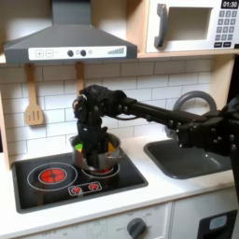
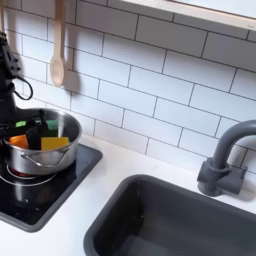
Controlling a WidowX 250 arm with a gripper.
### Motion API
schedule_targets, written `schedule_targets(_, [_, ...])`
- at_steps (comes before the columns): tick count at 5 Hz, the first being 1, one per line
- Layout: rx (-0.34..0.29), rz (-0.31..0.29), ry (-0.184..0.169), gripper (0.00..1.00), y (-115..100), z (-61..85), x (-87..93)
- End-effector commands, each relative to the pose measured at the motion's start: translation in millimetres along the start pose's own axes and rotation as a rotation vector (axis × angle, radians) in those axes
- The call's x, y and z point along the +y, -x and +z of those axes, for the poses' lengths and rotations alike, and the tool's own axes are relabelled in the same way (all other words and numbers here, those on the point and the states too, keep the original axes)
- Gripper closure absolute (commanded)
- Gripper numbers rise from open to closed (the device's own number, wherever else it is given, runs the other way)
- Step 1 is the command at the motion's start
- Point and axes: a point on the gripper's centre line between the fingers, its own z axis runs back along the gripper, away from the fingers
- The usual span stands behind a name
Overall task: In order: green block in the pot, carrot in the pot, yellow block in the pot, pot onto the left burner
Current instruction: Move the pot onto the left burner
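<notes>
In the second exterior view, nearest the camera, the grey sink basin [image 2: 160, 215] with its grey tap [image 2: 222, 160] is taking up the front of the white worktop [image 2: 120, 165], and beyond it the round shiny silver steel pot [image 2: 55, 160] is sitting on the glossy black cooktop [image 2: 30, 200]. Inside the pot the small bright yellow cube [image 2: 55, 144], the orange toy carrot [image 2: 20, 142] and what is looking like the small green cube [image 2: 48, 127] are lying close together, so the filling steps are looking done. In the first exterior view the pot [image 1: 100, 157] is resting towards the first exterior view's right of the cooktop, near the burner of red concentric rings [image 1: 49, 174], and the shift onto that burner is looking like the step in hand. The pot is probably going to handle as light, stiff and slippery, with loose toys that could rattle or tip out, so the thin rim or a small side handle is seeming the best place to grip, lifted level and low. The black end effector [image 1: 91, 142] is reaching down at the pot's rim on the side away from the sink, though whether it is spread, pressed together or pinching the rim I cannot tell. Farther back, a wooden spoon [image 2: 58, 45] is hanging on the white tiled wall.
</notes>
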Motion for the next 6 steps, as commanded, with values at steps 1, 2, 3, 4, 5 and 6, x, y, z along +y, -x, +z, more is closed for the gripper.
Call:
schedule_targets(1, [-0.001,0.030,0.029,1.00,-11,9.4,6.8])
schedule_targets(2, [0.008,0.049,0.025,1.00,-16,7.8,14.5])
schedule_targets(3, [0.009,0.036,0.011,1.00,-20,5.6,16.5])
schedule_targets(4, [0.008,0.054,0.019,1.00,-23,6.7,19.7])
schedule_targets(5, [0.003,0.065,0.021,1.00,-27,11.4,24.1])
schedule_targets(6, [-0.008,0.103,0.018,1.00,-34,15.2,41.6])
